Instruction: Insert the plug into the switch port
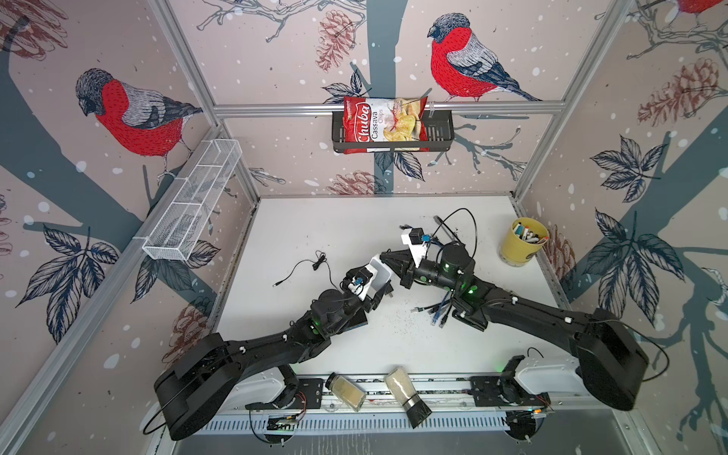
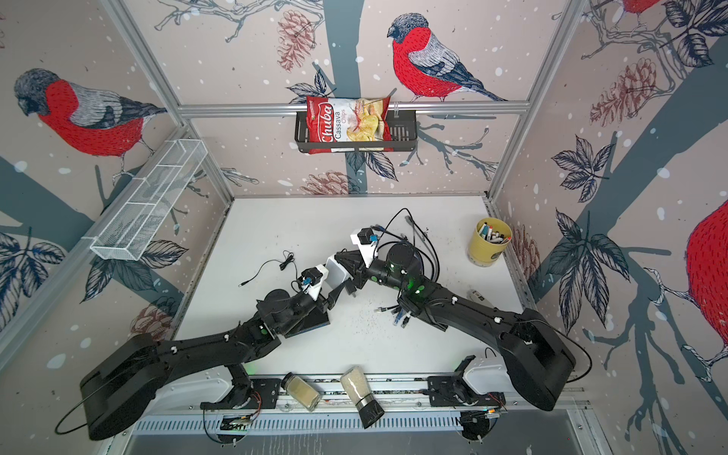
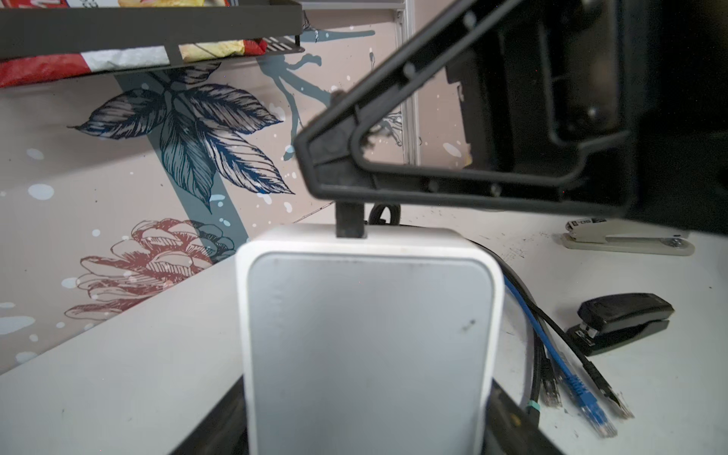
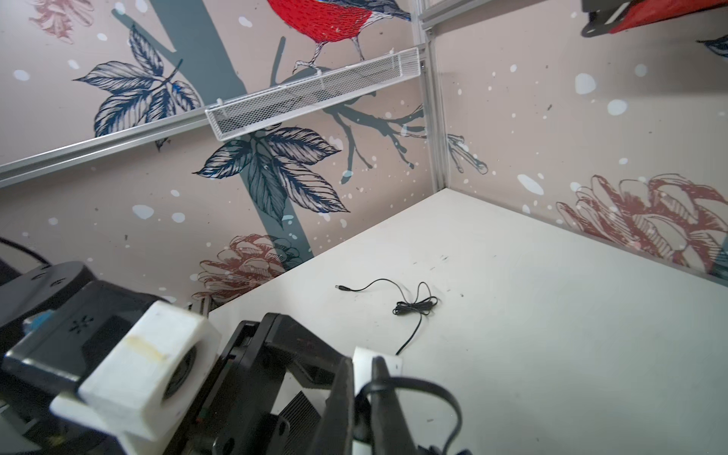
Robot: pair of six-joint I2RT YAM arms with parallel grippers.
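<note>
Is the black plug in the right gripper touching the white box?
Touching. The left wrist view shows the plug meeting the edge of the white box, with no gap between them.

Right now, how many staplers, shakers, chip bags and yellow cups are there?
Staplers: 2, the black stapler and the white stapler
Shakers: 2, the small shaker and the tall shaker
Chip bags: 1, the chip bag
Yellow cups: 1, the yellow cup
Total: 6
</note>
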